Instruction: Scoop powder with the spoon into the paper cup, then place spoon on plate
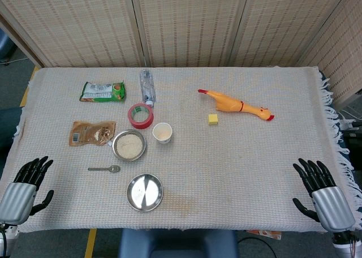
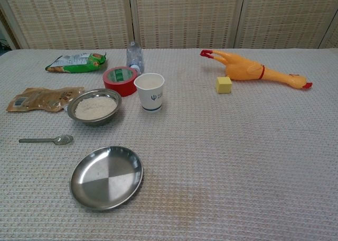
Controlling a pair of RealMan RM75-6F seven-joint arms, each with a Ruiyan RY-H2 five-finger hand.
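1. Left hand (image 1: 28,181) and right hand (image 1: 319,184) hover above the near table corners, fingers spread, holding nothing – task not begun.
2. Small metal spoon (image 2: 47,140) lies flat on the cloth, bowl toward the centre, handle toward the left hand – likely the easiest reach.
3. Steel bowl of white powder (image 2: 95,106) sits just beside the white paper cup (image 2: 149,92), so the transfer is short.
4. Round steel plate (image 2: 106,176), bare, lies near the spoon.
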